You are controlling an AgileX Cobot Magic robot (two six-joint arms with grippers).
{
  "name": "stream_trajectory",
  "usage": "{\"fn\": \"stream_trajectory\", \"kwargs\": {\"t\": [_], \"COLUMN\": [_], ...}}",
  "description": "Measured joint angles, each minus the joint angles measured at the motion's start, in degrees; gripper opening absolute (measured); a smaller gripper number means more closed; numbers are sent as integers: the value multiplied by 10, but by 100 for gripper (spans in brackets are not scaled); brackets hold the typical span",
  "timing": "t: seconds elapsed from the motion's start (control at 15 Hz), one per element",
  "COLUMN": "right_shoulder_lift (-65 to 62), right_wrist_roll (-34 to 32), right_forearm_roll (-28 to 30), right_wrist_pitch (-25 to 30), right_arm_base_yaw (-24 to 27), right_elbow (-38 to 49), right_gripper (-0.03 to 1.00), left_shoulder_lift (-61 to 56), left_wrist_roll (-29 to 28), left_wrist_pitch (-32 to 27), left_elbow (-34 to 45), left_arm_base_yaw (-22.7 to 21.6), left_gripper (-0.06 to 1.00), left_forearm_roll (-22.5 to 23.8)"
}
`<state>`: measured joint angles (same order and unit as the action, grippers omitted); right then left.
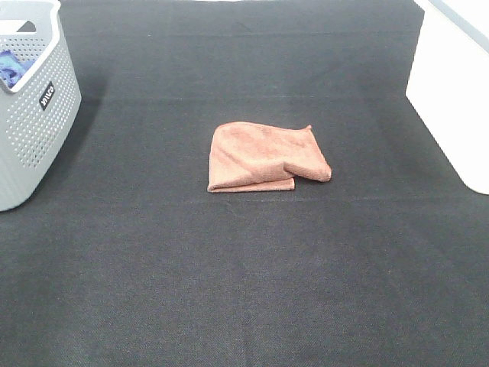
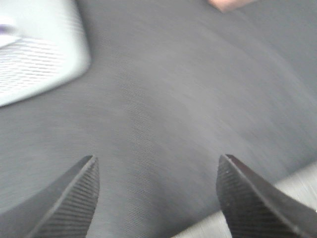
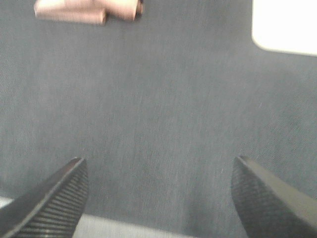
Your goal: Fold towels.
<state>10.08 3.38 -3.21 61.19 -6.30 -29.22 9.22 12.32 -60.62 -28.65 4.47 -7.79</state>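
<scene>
Both grippers (left (image 2: 156, 191), right (image 3: 158, 191)) gape wide, empty, ribbed pads above dark mat; fuzzy towel (image 1: 263, 158) lies folded.

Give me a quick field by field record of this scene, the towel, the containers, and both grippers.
towel: reddish-brown towel, folded but bunched at one corner, lying mid-table
surface: dark cloth-covered table
basket: grey perforated basket at the far left edge
bin: white bin at the right edge
left gripper: left gripper open, holding nothing, over bare table
right gripper: right gripper open, holding nothing, towel ahead of it
</scene>
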Motion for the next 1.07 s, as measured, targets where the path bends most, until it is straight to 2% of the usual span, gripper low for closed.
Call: {"fn": "stream_trajectory", "kwargs": {"t": [0.07, 0.33, 0.6, 1.07], "right_shoulder_lift": [0, -58, -103, -105], "right_wrist_roll": [0, 0, 0, 0], "right_forearm_roll": [0, -1, -2, -15], "right_wrist_pitch": [0, -2, -2, -2], "right_arm_base_yaw": [0, 62, 63, 48], "right_elbow": [0, 2, 2, 3], "right_gripper": [75, 75, 75, 75], "left_shoulder_lift": [0, -84, -94, -94], "left_wrist_roll": [0, 0, 0, 0], "left_wrist_pitch": [0, 0, 0, 0], "left_elbow": [0, 0, 0, 0], "left_arm_base_yaw": [0, -14, -14, -14], "left_gripper": [65, 65, 65, 65], "left_forearm_roll": [0, 0, 0, 0]}}
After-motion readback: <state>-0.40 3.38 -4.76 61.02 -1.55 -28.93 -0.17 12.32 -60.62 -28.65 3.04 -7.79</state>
